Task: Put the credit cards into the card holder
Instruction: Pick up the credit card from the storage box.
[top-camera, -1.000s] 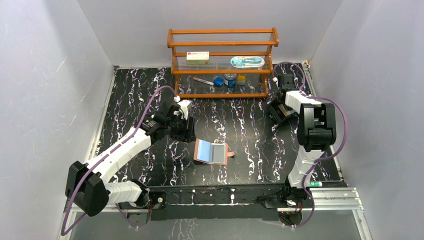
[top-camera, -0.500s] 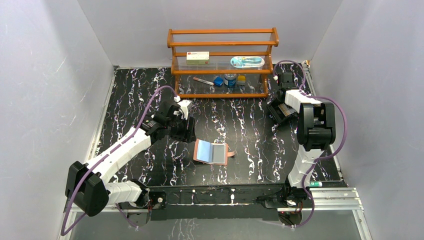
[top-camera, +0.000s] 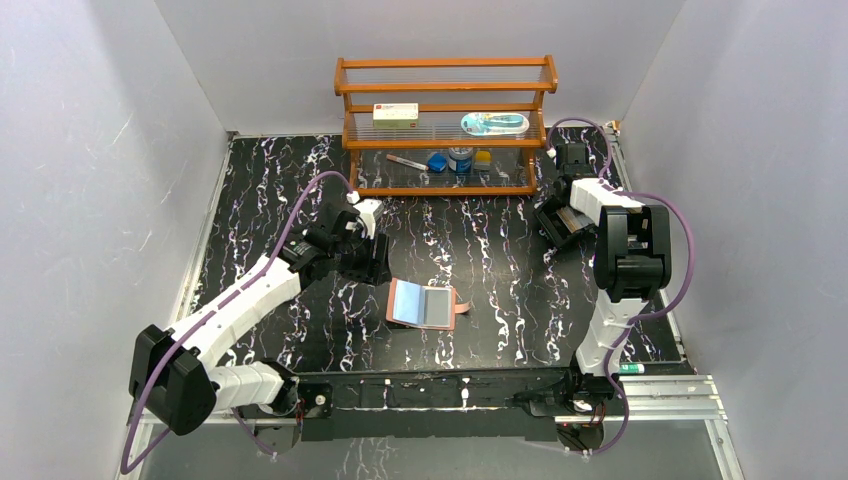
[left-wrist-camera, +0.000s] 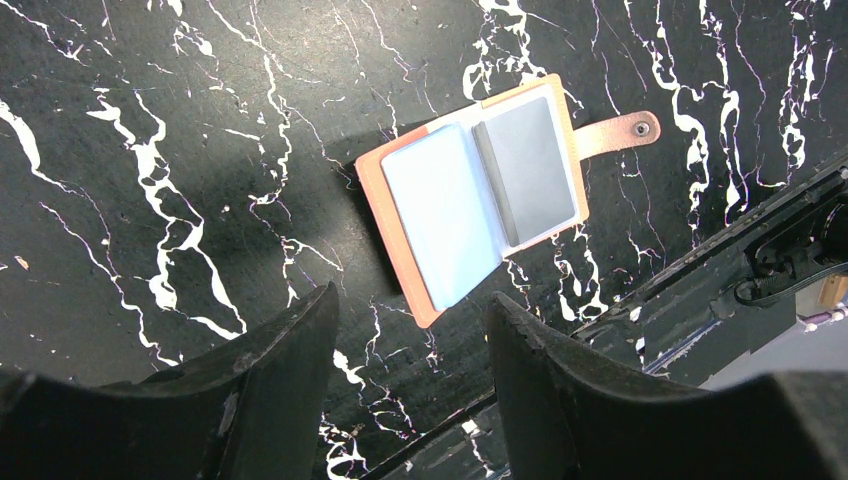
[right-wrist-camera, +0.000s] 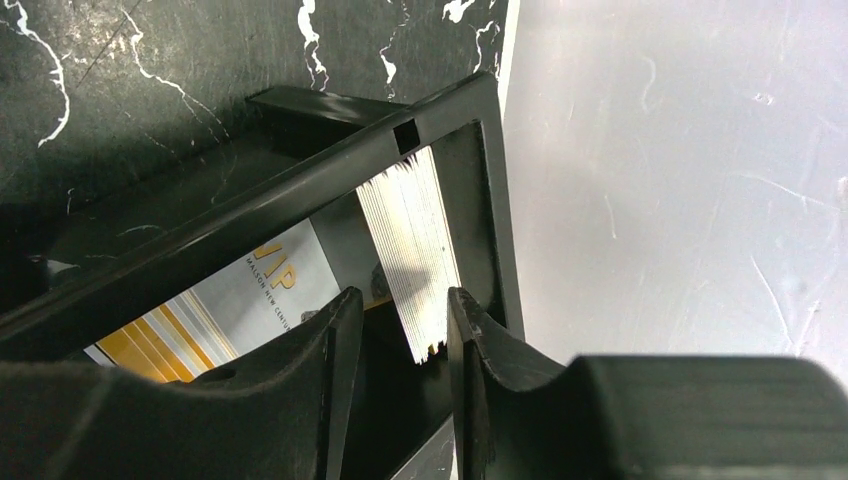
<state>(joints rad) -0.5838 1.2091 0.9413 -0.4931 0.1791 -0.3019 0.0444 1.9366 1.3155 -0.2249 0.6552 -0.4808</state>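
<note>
Right gripper (right-wrist-camera: 400, 400), jaws narrowly parted, is straddling an upright stack of credit cards (right-wrist-camera: 410, 240) in the black tray (right-wrist-camera: 300, 165), far right, clamping nothing. It should be pinching one card only and lifting straight. Left gripper (left-wrist-camera: 405, 390) is hanging half open and empty over the one open card holder (left-wrist-camera: 470, 195), near centre. One stack, too fine to count; one flat striped card (right-wrist-camera: 215, 315).

Bright even overhead light, soft shadows, blurred near claws

A wooden rack (top-camera: 445, 125) stood at the black marbled counter's (top-camera: 480, 240) far edge, holding a white box (top-camera: 396, 113).
</note>
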